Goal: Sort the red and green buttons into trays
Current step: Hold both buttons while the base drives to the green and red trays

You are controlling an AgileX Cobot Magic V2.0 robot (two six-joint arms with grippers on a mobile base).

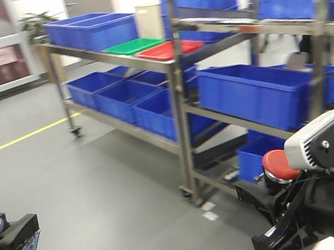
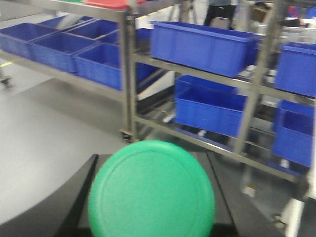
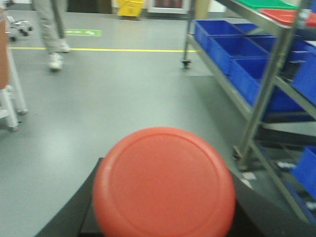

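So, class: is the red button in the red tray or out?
Out: the red button sits in the right end effector, far from the red tray.

green button (image 2: 151,190), red button (image 3: 164,181) (blue crates (image 1: 258,93))

blue crates (image 1: 258,93) on steel rack (image 1: 181,116) | yellow floor line (image 1: 22,139) | potted plant (image 1: 34,22)

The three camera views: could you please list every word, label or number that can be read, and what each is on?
Nothing can be read for certain.
Green floor marking: white characters, too blurred to read.
Door notice: red and white, too blurred to read.
Green button and red button: no print shows on the caps.
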